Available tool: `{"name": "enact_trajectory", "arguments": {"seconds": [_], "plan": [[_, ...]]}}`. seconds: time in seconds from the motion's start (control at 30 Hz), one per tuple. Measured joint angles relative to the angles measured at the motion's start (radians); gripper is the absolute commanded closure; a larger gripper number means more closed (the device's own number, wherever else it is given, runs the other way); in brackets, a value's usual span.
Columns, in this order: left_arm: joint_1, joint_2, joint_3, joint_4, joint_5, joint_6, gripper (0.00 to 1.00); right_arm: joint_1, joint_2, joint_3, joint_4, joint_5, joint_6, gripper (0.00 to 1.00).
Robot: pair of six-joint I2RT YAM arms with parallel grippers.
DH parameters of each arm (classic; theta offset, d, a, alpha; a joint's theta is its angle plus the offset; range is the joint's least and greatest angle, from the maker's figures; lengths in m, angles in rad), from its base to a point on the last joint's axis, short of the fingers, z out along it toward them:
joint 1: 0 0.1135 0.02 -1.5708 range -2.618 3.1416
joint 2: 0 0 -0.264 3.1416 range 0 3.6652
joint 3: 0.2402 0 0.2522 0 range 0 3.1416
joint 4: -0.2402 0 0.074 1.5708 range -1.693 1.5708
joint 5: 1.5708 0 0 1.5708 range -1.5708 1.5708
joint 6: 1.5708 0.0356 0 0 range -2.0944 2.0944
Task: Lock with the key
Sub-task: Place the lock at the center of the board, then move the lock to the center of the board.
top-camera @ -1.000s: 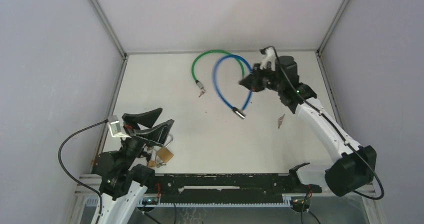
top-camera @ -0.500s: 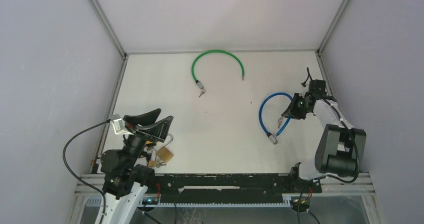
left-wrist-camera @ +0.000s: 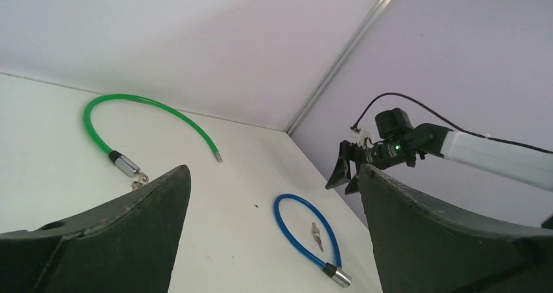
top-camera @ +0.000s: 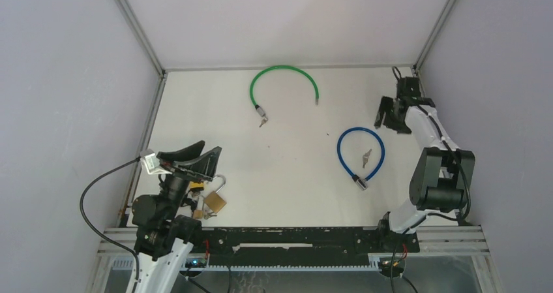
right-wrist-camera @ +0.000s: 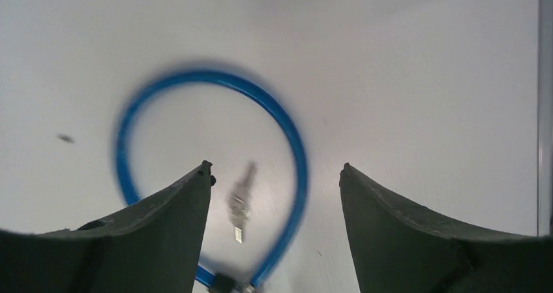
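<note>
A blue cable lock (top-camera: 340, 151) lies in a closed loop on the right of the table, its silver cylinder (top-camera: 360, 183) at the near end. A small silver key (top-camera: 366, 156) rests flat inside the loop. My right gripper (top-camera: 390, 119) hovers open just beyond the loop, holding nothing. From its wrist I look down on the blurred blue cable lock (right-wrist-camera: 293, 143) and the key (right-wrist-camera: 240, 201), the right gripper (right-wrist-camera: 274, 169) spread wide above them. My left gripper (top-camera: 195, 158) stands open and empty at the near left; between its fingers (left-wrist-camera: 163, 195) I see the blue cable lock (left-wrist-camera: 287, 224) and key (left-wrist-camera: 316, 235).
A green cable lock (top-camera: 284, 69) arcs at the far centre, its cylinder (top-camera: 261, 115) carrying keys. A brass padlock (top-camera: 214, 203) and small keys lie under my left gripper. Frame posts and walls bound the table on three sides.
My right arm swung the blue cable lock from the far centre to the right, set it down around the key, opened, and drew back toward the far right corner. The left arm barely moved.
</note>
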Motion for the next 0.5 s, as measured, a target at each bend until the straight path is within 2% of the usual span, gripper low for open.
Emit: {"name": "enact_trajectory", "arguments": {"seconds": [0.1, 0.2, 0.33, 0.5], "plan": [[0.014, 0.000, 0.000, -0.003, -0.031, -0.013, 0.00, 0.130, -0.007, 0.098, 0.048, 0.065, -0.003, 0.24], [0.029, 0.011, 0.000, -0.003, -0.050, -0.030, 0.01, 0.277, 0.070, 0.257, 0.114, 0.036, 0.006, 0.29], [0.055, 0.045, -0.011, -0.005, -0.069, -0.050, 0.01, 0.398, 0.344, 0.613, 0.148, -0.020, 0.040, 0.30], [0.070, 0.069, -0.013, -0.034, -0.087, -0.050, 0.01, 0.469, 0.802, 1.157, 0.047, -0.008, 0.068, 0.30]]}}
